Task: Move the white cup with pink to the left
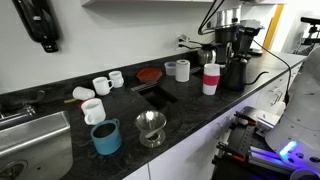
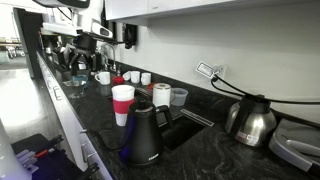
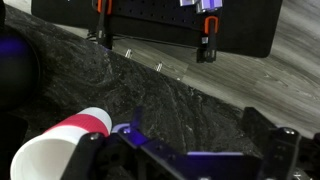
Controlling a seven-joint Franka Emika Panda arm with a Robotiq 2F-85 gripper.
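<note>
The white cup with pink (image 1: 210, 78) stands upright on the dark stone counter beside a black kettle (image 1: 237, 70). It also shows in an exterior view (image 2: 122, 103). In the wrist view the cup (image 3: 60, 145) sits at the lower left, seen from above with its rim and pink band. My gripper (image 3: 188, 145) is open, with only bare counter between its two dark fingers. The cup lies outside the jaws, just left of the left finger. I can make out the gripper in one exterior view, but I cannot make it out in the other.
On the counter stand a blue cup (image 1: 106, 137), a steel dripper (image 1: 151, 128), small white mugs (image 1: 92, 110) (image 1: 101, 85), a grey-white mug (image 1: 182, 70) and a red disc (image 1: 149, 73). There is also a sink (image 1: 30, 140), a coffee machine (image 1: 225, 35) and a steel kettle (image 2: 250, 120).
</note>
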